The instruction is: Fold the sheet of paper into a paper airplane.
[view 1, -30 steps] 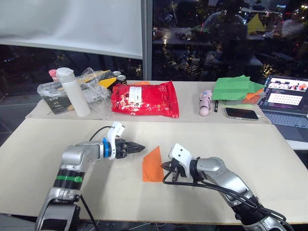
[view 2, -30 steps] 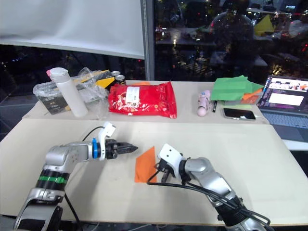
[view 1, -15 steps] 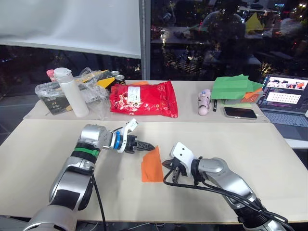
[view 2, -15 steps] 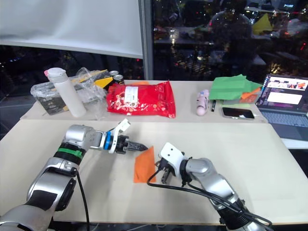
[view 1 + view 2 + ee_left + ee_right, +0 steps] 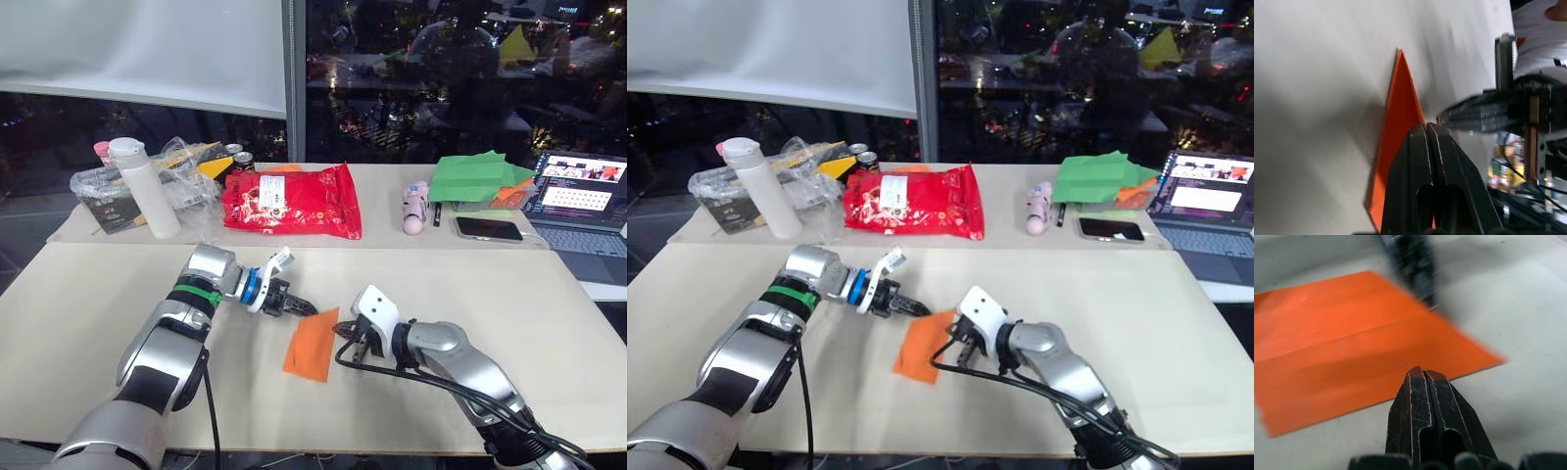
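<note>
The sheet of paper (image 5: 312, 344) is laid flat on the near table (image 5: 78, 323), between the two grippers. The right gripper (image 5: 345, 333) is closed at its near-right edge. The left gripper (image 5: 307, 309) is closed, its tips at the far edge. Beyond the sheet, a red snack bag (image 5: 292, 201) is seen.

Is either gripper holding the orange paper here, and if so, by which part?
Neither. Both the left gripper and right gripper are shut, tips at the sheet of paper, not clamping it.
</note>
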{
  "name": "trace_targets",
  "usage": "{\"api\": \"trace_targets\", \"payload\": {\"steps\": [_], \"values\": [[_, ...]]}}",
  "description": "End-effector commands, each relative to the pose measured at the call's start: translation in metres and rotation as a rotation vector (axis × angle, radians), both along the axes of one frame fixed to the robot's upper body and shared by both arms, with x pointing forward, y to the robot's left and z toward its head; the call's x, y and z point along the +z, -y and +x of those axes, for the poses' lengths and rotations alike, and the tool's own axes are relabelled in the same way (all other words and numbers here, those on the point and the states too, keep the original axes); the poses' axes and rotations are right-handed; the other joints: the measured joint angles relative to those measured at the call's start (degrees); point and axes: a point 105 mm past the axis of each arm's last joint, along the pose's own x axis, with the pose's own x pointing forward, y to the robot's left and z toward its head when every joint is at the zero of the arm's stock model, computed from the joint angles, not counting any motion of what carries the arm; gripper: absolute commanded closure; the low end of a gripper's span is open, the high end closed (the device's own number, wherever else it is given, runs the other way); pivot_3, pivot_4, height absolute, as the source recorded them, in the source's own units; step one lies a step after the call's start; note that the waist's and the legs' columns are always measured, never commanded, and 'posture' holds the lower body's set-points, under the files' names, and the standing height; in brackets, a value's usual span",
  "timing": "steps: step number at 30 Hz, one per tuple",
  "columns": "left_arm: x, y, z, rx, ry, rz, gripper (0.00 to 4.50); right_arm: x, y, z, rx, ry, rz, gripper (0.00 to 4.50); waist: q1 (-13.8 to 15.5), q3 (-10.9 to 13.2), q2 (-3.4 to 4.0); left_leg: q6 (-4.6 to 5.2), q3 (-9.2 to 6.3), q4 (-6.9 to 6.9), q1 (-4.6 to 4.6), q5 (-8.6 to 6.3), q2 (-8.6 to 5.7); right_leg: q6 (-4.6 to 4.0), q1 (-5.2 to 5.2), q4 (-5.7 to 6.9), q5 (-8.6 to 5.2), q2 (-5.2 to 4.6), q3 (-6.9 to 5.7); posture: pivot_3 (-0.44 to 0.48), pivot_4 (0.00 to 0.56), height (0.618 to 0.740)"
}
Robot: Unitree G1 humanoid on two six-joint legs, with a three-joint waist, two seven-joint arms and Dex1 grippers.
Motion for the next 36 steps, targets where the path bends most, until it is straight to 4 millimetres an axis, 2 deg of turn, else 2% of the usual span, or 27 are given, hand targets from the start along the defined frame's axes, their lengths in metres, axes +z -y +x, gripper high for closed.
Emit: {"api": "trace_targets", "payload": {"steps": [1,7,13,17,21,32,33,36], "values": [[0.009,-0.002,-0.004,0.016,-0.02,-0.035,4.48,0.016,0.004,0.0,0.0,0.047,0.018,4.5,-0.04,0.0,0.0,0.0,0.0,0.0,0.0,0.0,0.0,0.0,0.0,0.0,0.0,0.0,0.01,0.0,0.15,0.715],[0.003,-0.006,-0.019,0.066,-0.091,-0.081,4.48,0.016,0.008,0.001,0.011,0.038,0.003,4.5,0.05,0.0,0.01,0.0,0.0,0.0,0.01,0.0,0.0,0.0,0.02,0.01,0.0,-0.01,0.01,0.0,0.15,0.715],[0.011,-0.02,0.001,0.206,-0.004,-0.117,4.48,0.014,0.002,-0.001,0.043,0.03,-0.001,4.5,0.14,0.0,0.01,0.01,-0.01,0.03,0.06,0.02,0.0,0.04,0.04,0.04,0.03,-0.01,0.01,0.0,0.15,0.715],[0.028,-0.02,-0.001,0.197,-0.03,-0.192,3.39,0.013,-0.001,-0.003,0.054,0.023,-0.002,4.5,0.13,0.0,0.01,0.01,-0.01,0.02,0.06,0.02,0.0,0.05,0.04,0.03,0.03,-0.01,0.01,0.0,0.15,0.715],[0.026,-0.019,-0.005,0.18,-0.084,-0.157,2.02,0.012,-0.001,-0.004,0.053,0.019,-0.002,4.5,0.26,0.0,0.01,0.01,-0.01,0.02,0.04,0.02,0.0,0.04,0.04,0.02,0.03,-0.01,0.0,0.0,0.15,0.715],[0.02,-0.008,-0.005,0.127,-0.123,-0.096,2.02,0.012,0.003,-0.004,0.017,0.03,-0.003,4.5,0.17,-0.01,0.01,0.01,-0.01,0.02,0.04,0.02,0.0,0.04,0.03,0.04,0.03,-0.01,0.0,0.0,0.15,0.715],[0.019,-0.008,-0.006,0.124,-0.129,-0.096,2.56,0.012,0.003,-0.004,0.015,0.03,-0.002,4.5,0.17,0.0,0.01,0.01,-0.01,0.02,0.04,0.02,0.0,0.04,0.02,0.04,0.03,-0.01,0.0,0.0,0.15,0.715],[0.017,-0.007,-0.011,0.098,-0.148,-0.09,3.51,0.012,0.003,-0.004,0.013,0.03,-0.002,4.5,0.16,-0.01,0.02,0.01,-0.01,0.01,0.05,0.02,0.0,0.04,0.03,0.04,0.03,0.0,0.0,0.0,0.15,0.715]]}}
